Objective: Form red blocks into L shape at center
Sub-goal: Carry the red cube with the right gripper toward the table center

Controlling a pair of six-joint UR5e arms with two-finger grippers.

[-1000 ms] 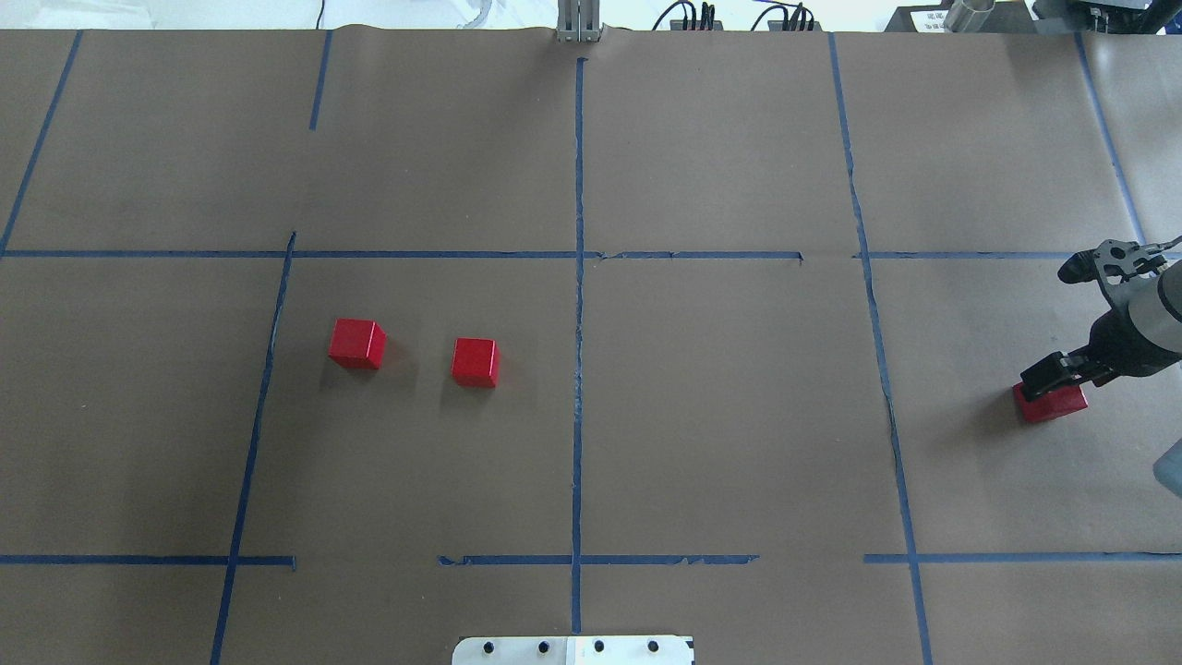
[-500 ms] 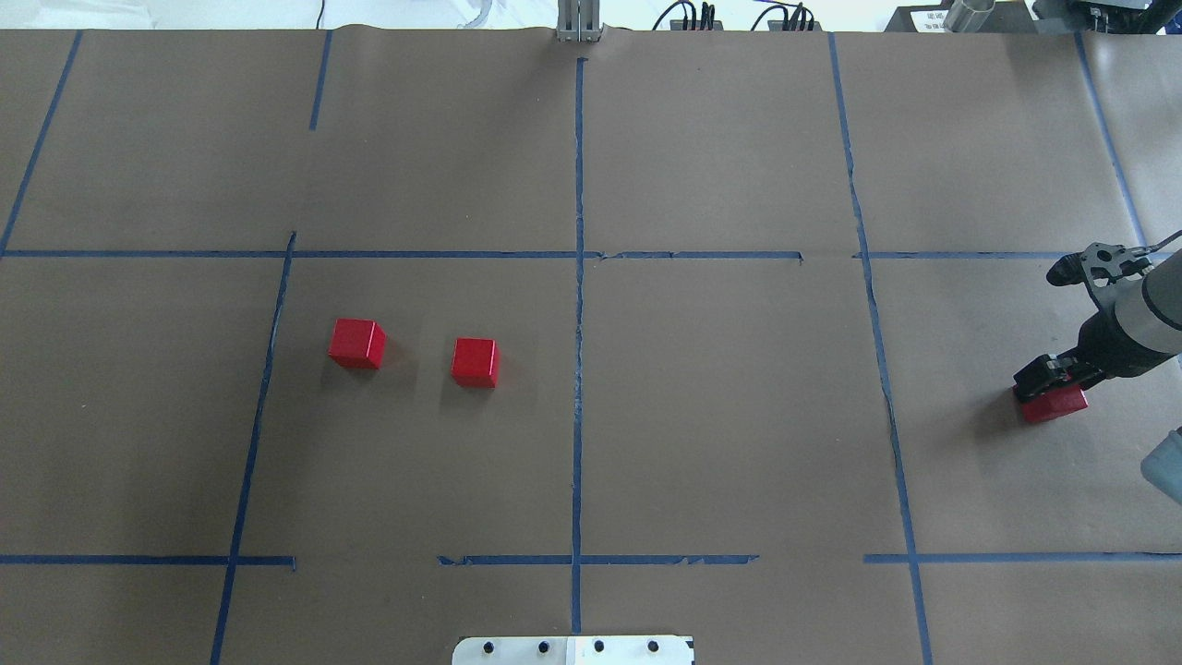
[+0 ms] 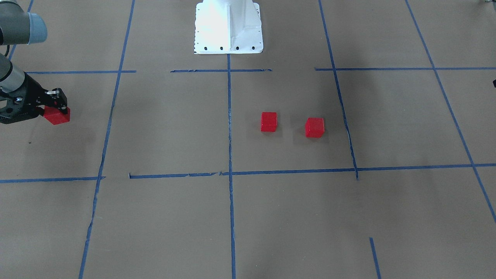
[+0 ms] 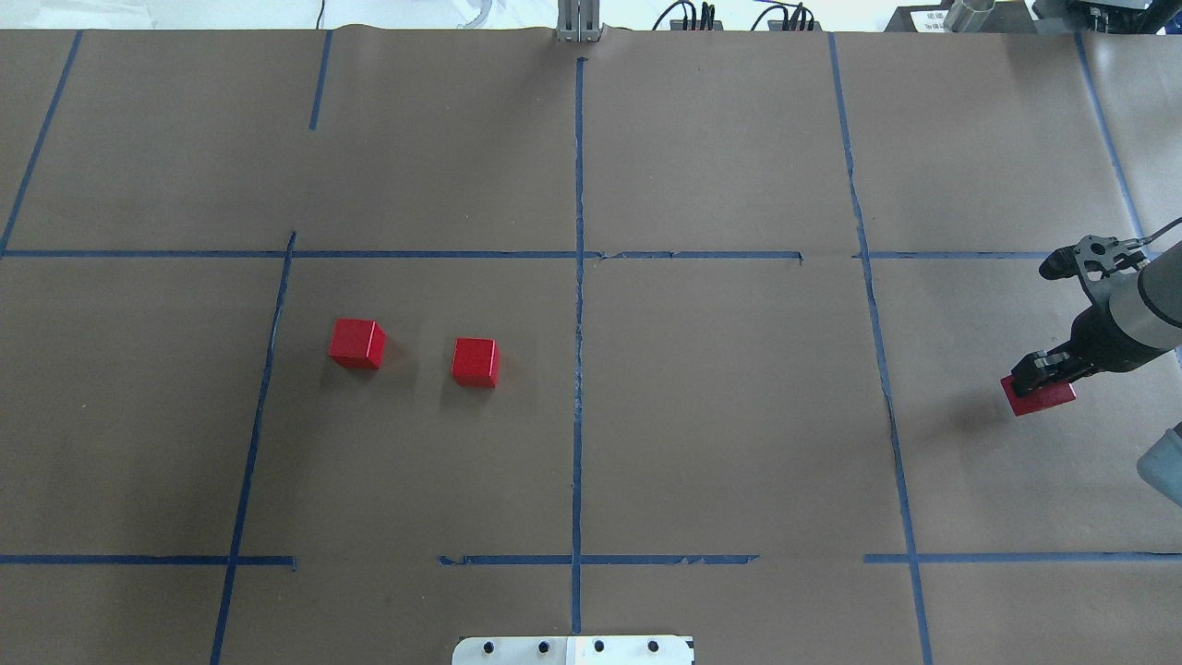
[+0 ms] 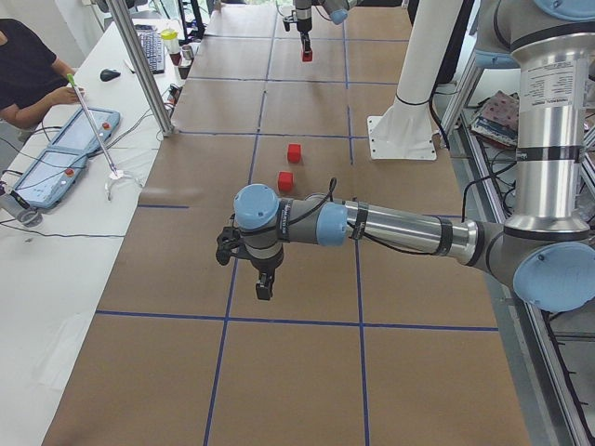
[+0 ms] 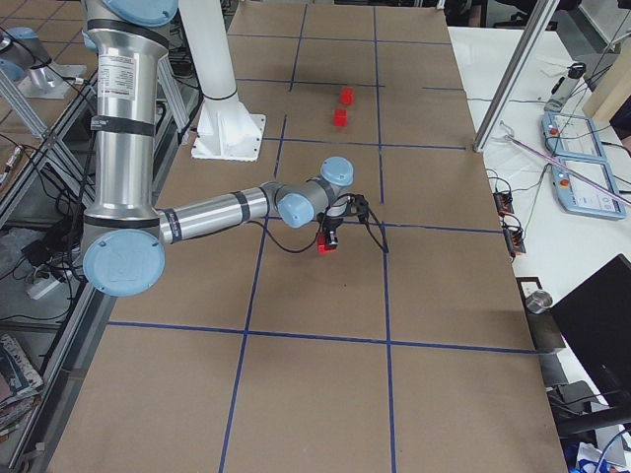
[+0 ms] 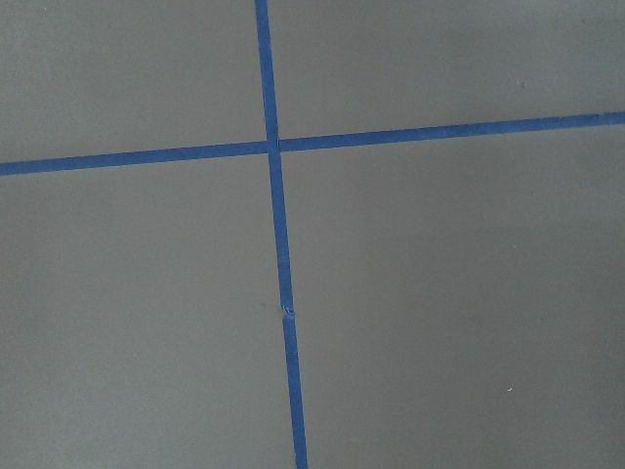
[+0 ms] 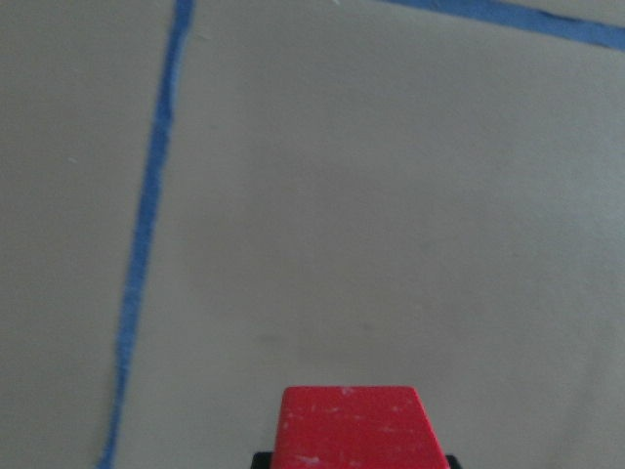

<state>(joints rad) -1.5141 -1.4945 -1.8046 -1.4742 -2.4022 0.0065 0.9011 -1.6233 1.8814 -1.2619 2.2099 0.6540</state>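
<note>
Two red blocks [image 4: 357, 344] [image 4: 476, 361] rest on the brown paper left of the vertical blue tape line [image 4: 578, 397] that splits the center; they also show in the front view [image 3: 314, 127] [image 3: 269, 121]. My right gripper [image 4: 1042, 374] is shut on the third red block [image 4: 1039, 397] at the far right and holds it just above the paper. That block fills the bottom of the right wrist view [image 8: 356, 427]. My left gripper [image 5: 265, 283] shows only in the exterior left view, hanging over the paper. I cannot tell whether it is open or shut.
The white robot base [image 4: 572, 649] sits at the near table edge. Blue tape lines grid the paper. The left wrist view shows only a tape crossing [image 7: 272, 147]. An operator [image 5: 28, 74] sits at a side table.
My right gripper has lifted the red block slightly and carried it a little to the left. The two other blocks have not moved.
</note>
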